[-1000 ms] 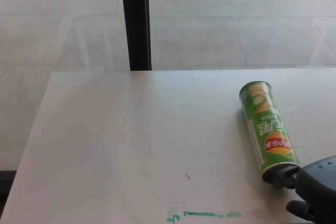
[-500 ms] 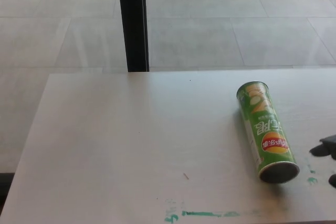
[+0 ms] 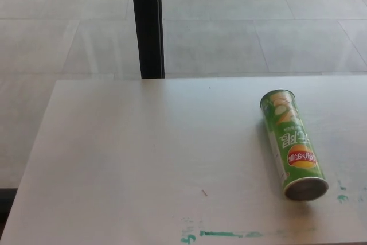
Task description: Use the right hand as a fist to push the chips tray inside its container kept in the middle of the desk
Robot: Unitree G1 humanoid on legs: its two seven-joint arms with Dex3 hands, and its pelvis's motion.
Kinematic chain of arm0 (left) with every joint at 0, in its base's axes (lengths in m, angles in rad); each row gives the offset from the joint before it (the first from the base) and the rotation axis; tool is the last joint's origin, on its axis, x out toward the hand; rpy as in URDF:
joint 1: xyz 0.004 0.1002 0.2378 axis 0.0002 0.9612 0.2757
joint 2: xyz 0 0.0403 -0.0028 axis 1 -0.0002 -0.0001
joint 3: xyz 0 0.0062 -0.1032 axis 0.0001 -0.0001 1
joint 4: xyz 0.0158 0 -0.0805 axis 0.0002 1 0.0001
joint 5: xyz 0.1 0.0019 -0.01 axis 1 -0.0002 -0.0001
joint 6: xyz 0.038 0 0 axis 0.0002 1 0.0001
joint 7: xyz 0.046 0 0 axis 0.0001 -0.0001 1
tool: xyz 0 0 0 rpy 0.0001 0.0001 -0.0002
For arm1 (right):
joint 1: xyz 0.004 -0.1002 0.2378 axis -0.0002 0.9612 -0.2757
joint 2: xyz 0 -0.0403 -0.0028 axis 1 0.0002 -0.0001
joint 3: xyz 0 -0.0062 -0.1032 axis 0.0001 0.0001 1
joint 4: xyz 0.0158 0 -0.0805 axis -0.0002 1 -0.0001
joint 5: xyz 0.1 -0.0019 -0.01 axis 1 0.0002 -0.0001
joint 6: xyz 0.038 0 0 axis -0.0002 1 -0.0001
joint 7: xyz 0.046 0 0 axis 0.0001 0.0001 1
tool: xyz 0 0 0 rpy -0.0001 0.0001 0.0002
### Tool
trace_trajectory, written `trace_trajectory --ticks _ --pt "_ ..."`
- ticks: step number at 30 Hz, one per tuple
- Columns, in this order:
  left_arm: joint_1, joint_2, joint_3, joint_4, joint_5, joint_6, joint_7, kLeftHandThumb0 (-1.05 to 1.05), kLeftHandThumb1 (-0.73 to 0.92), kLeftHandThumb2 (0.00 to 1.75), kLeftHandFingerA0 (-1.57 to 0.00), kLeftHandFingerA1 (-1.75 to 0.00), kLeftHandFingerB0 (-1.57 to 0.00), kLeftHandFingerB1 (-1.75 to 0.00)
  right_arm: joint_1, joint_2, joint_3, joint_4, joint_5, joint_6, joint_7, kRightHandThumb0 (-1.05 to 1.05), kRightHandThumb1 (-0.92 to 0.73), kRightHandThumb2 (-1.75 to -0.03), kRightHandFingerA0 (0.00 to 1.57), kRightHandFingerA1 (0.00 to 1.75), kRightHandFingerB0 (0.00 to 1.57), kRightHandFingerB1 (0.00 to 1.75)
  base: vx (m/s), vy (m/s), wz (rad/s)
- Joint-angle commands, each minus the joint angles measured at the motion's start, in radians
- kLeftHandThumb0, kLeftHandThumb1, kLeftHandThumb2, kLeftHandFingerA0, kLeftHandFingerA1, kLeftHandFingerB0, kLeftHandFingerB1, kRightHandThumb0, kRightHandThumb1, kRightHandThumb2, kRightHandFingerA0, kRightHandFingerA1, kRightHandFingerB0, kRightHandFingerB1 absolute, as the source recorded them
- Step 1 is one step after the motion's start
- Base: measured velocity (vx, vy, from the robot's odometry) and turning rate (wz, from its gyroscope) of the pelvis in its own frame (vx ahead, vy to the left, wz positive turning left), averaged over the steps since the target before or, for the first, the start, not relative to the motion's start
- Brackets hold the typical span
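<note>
Neither of our hands shows here, so we cannot tell how the fingers stand. The green chips container (image 3: 292,144) lies on its side on the right part of the pale surface (image 3: 143,153), its length running away from us and its near round end (image 3: 305,188) facing us, dark and flush with the rim. Green smears (image 3: 223,234) mark the surface along the near edge, with smaller green spots (image 3: 342,197) just right of the can's near end. Beyond the far edge we see a tiled floor (image 3: 241,32) and a black upright post (image 3: 147,24).
</note>
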State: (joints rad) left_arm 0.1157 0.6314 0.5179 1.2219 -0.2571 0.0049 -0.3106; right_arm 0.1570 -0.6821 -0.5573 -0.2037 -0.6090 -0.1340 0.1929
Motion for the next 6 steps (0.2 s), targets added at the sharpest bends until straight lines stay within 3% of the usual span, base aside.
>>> trace_trajectory --ticks 1,6 --pt "0.014 0.006 0.002 -0.01 -0.008 -0.013 -0.007 -0.42 0.34 1.48 -0.47 -0.96 -0.22 -0.77 0.042 0.141 -0.13 0.293 0.099 -0.055 -0.326 -0.62 -0.82 -0.65 1.01 0.65 0.59 0.43 0.0 0.0 0.0" --pt "-0.004 0.005 0.005 0.013 -0.008 -0.011 0.004 -0.4 0.34 1.48 -0.4 -0.92 -0.2 -0.76 0.035 0.205 -0.186 0.452 0.175 -0.075 -0.389 -0.61 -0.82 -0.65 1.01 0.61 0.57 0.42 0.0 0.0 0.0"
